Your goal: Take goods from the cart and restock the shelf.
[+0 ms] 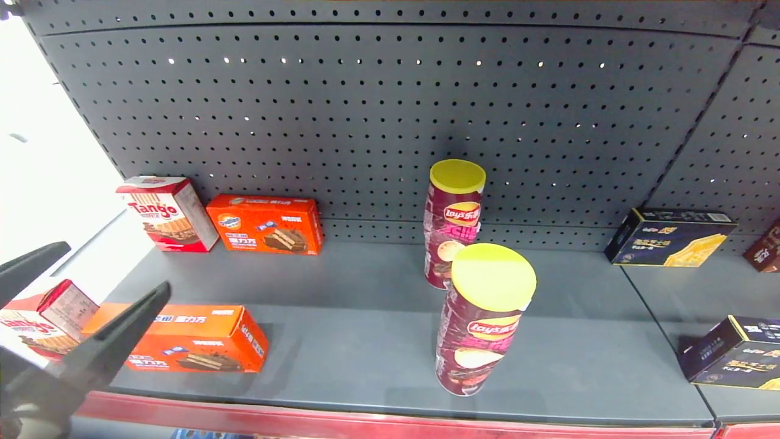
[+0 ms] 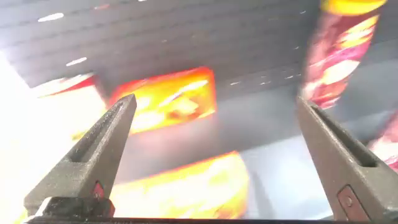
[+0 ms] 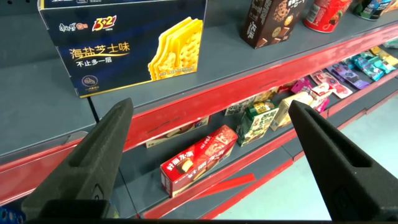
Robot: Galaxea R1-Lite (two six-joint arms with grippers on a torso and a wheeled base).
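At the head view's lower left the left end effector [image 1: 114,267] is held wide open and empty just beside the front orange box [image 1: 189,338] on the shelf [image 1: 365,353] — its long axis laid along the edge — the right end effector [image 3: 211,104], likewise spread empty, being well apart.

The grey shelf [image 1: 365,341] carried two upright purple chip cans with yellow lids near its middle, the rear can [image 1: 454,222] at 11 o'clock from the front can [image 1: 481,323]. Toward 9 o'clock lay the rear orange box [image 1: 266,224] and front orange box [image 1: 189,338], with the red-and-white rear wafer box [image 1: 166,212] and front wafer box [image 1: 64,308] at their 9 o'clock sides. Toward 3 o'clock sat the rear dark blue box [image 1: 670,238] and front dark blue box [image 1: 731,352].
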